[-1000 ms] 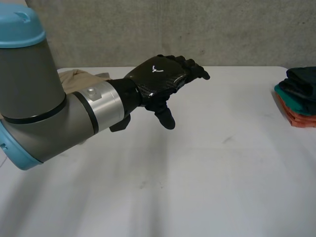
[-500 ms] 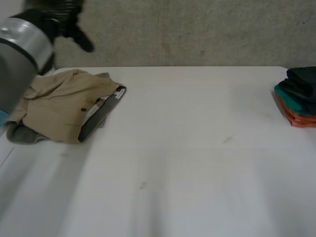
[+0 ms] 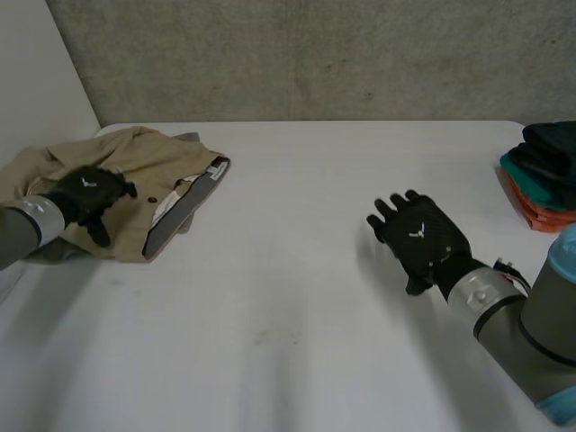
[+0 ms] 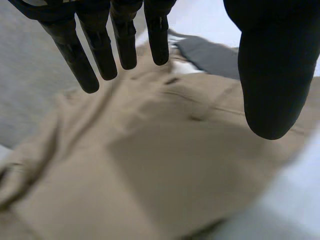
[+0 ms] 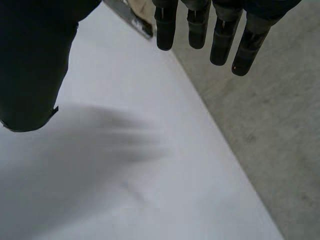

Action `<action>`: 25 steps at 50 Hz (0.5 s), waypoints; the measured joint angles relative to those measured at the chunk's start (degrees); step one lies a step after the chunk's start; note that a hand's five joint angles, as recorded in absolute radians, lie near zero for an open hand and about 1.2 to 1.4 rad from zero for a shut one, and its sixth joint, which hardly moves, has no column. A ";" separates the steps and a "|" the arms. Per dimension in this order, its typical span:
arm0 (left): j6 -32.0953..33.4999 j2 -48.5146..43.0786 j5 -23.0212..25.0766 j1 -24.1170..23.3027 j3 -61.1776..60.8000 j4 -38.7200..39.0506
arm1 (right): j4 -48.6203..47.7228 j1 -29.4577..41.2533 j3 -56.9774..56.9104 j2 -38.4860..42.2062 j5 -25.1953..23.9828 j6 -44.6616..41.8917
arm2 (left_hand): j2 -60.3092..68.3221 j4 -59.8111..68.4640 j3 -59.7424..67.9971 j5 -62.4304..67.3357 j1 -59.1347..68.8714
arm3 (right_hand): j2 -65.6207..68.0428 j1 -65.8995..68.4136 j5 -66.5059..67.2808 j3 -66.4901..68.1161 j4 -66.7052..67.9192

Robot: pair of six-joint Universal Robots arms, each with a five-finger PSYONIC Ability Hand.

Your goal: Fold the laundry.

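– Tan cloth first: the tan garment (image 3: 135,175) lies rumpled at the far left of the white surface (image 3: 297,306), its dark waistband (image 3: 184,211) turned out toward the middle. That is the piece to fold.

– And the left hand (image 3: 88,200) is right over it, above the near-left part of the cloth. In its wrist view the fingers (image 4: 125,45) are straight and spread with the thumb held wide, and nothing is pinched. A released hand.

– Is it touching?

– I can't tell. It looks to hang just above. I read that wide spread as getting ready to press the cloth flat or gather an edge, since a broad hand covers more fabric.

– Right hand (image 3: 418,236)?

– It's well apart from the garment, over bare surface right of centre, palm down. The fingertips (image 5: 165,30) are straight with only white surface beneath them, so it is relaxed and holds nothing. My guess is that it is parked there out of the left arm's way, because the garment sits too far left for it.

– What about the stack of folded clothes (image 3: 544,175) at the far right edge?

– Dark on top, then teal, then orange underneath. That looks like the finished pile, set at the edge so the middle is free for folding.

– So where does that leave the job?

– This piece shows no fold yet. The next move calls for a firm hold on an edge, a drag toward the centre and a proper spread. That bunched waistband could lift several layers together.
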 measured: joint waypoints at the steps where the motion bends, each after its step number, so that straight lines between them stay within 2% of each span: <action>1: 0.00 0.02 0.28 -0.02 -0.36 -0.54 | 0.01 -0.15 0.27 0.01 0.06 0.06 | 0.54 0.47 0.47 0.44 0.45 | 0.00 0.00 0.00 0.00 0.00; 8: -0.19 0.50 0.94 -0.93 -2.94 -2.06 | -0.35 -2.58 1.45 -0.35 -0.21 0.72 | 3.45 3.63 3.39 3.56 3.30 | 0.00 0.00 0.00 0.00 0.00; 15: -0.30 -0.08 0.48 -1.85 -3.31 0.39 | -0.42 -3.21 1.40 -0.30 -0.31 0.81 | 5.23 5.39 5.20 5.22 5.41 | 0.00 0.00 0.00 0.00 0.00; 19: -0.32 -1.07 0.10 -2.48 -3.28 2.81 | -0.40 -3.22 1.37 -0.15 -0.26 0.80 | 14.62 14.26 14.09 13.78 15.29 | 0.00 0.00 0.00 0.00 0.00; 21: -0.32 -1.07 0.10 -2.48 -3.28 2.81 | -0.40 -3.22 1.37 -0.15 -0.26 0.80 | 14.62 14.26 14.09 13.78 15.29 | 0.00 0.00 0.00 0.00 0.00; 22: -0.34 -1.55 -0.06 -2.74 -3.26 4.10 | -0.37 -3.21 1.37 -0.09 -0.24 0.79 | 25.68 25.59 25.47 25.01 27.53 | 0.00 0.00 0.00 0.00 0.00; 25: -0.32 -1.84 -0.15 -2.90 -3.25 5.10 | -0.32 -3.18 1.36 -0.03 -0.18 0.78 | 36.63 36.63 36.44 36.02 37.83 | 0.00 0.00 0.00 0.00 0.00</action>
